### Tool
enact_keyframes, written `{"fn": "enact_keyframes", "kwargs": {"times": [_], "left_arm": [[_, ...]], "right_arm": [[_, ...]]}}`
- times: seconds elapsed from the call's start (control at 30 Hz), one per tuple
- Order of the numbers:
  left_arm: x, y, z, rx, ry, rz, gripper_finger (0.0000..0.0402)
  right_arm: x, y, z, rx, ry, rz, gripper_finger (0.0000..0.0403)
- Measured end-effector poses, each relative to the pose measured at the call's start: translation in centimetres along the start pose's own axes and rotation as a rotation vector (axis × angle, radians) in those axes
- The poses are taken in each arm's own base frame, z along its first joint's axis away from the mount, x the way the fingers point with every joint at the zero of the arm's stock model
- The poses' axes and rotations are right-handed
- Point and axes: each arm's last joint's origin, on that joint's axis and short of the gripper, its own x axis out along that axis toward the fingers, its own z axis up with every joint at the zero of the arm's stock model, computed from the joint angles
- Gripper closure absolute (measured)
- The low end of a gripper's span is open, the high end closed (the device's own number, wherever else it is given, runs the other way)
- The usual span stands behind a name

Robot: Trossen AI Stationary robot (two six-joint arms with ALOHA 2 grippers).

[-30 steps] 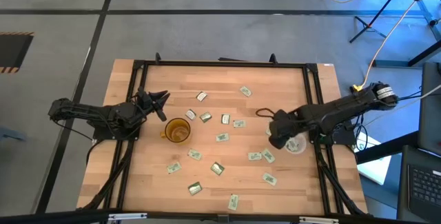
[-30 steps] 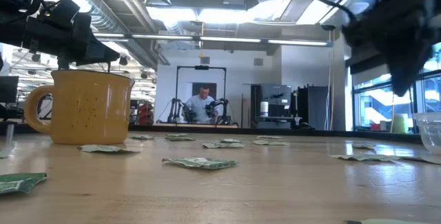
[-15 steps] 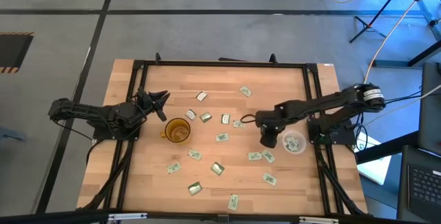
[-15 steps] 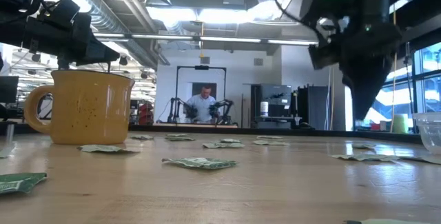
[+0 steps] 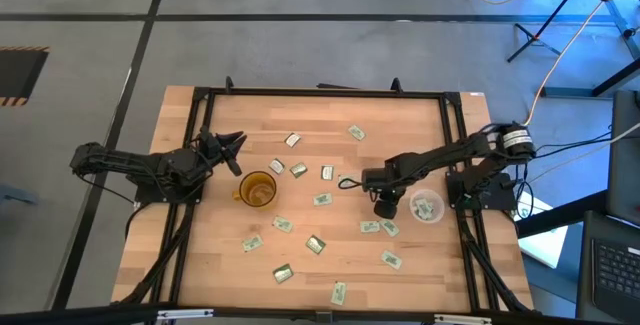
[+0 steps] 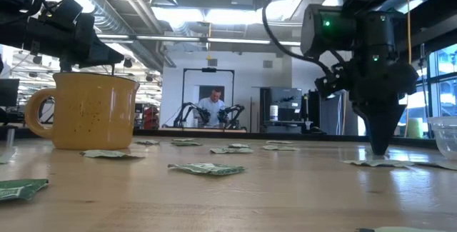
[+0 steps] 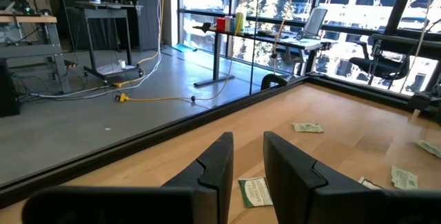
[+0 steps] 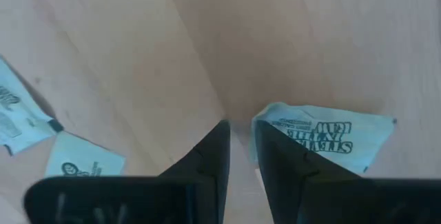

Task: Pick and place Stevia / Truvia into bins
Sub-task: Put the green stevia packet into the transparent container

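Observation:
Several green-and-white Stevia sachets (image 5: 322, 199) lie flat, scattered over the wooden table. The amber mug (image 5: 258, 189) stands left of centre and the clear cup (image 5: 427, 206) at the right. My right gripper (image 8: 241, 124) points straight down just left of the clear cup, its tips low over the table beside one sachet (image 8: 324, 138). A narrow gap of bare wood shows between its fingers. My left gripper (image 7: 248, 141) waits level at the table's left, beyond the mug, with a narrow gap and nothing in it. My right gripper comes from above, pointing down, and one fingertip (image 8: 265, 131) stands at the end of the sachet (image 8: 275, 124) that lies flat on the table. Whether the finger touches it, I cannot tell. Nothing is between the two fingers.
Two more sachets (image 8: 83, 162) lie close by on the gripper's other side. A black frame (image 5: 320, 93) runs around the tabletop. Beyond the table's far edge, in the low view, a person (image 6: 212, 107) sits among other equipment.
My right gripper has left the place over the clear cup, gone toward the table's left edge and come down until its tips are just over the table beside a sachet, and it has rolled about its own axis on the way. No sachet has moved.

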Motion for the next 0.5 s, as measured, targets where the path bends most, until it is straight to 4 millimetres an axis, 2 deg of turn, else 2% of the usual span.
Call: {"fn": "enact_keyframes", "kwargs": {"times": [0.27,0.5], "left_arm": [[0.0,0.0,0.0,0.0,0.0,0.0,0.0327],[0.0,0.0,0.0,0.0,0.0,0.0,0.0327]], "right_arm": [[0.7,0.0,0.1,0.0,0.024,-0.033,0.033],[-0.4,0.0,0.2,-0.001,-0.033,-0.029,0.0342]]}}
